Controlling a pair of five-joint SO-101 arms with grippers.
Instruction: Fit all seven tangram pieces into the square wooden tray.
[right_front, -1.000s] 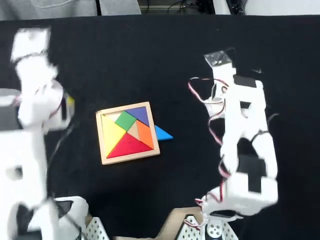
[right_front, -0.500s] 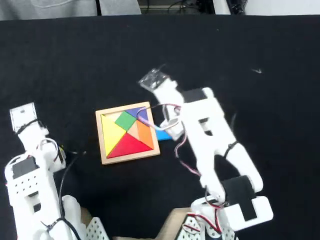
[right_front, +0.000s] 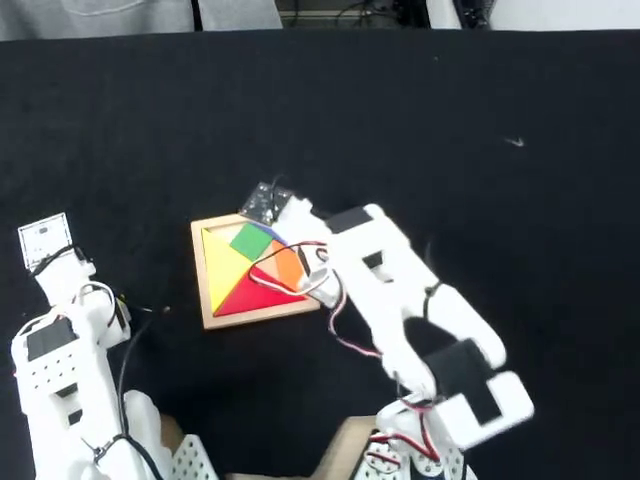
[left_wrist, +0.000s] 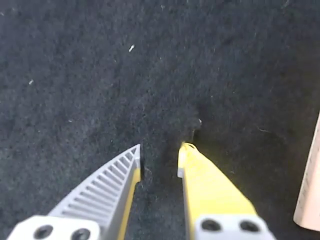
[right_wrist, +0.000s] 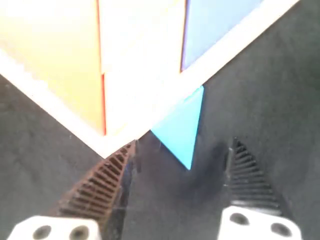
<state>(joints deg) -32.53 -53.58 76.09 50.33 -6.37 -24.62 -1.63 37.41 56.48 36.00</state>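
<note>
- The right claw (right_wrist: 183, 146) is gaping wide, holding nothing, straddling the blue triangle (right_wrist: 182, 120), which is lying on the bench (left_wrist: 75, 75) outside the tray (right_wrist: 220, 55), against its rim.
- One finger (right_wrist: 107, 185) is sitting just beside the tray's corner; closing here is probably risking catching the rim, shoving the tray or flipping the thin piece.
- The left claw (left_wrist: 160, 149) is hanging narrowly open, empty, over the bench.

Triangle (right_wrist: 182, 125) just outside tray (right_wrist: 235, 44) — touching
</note>
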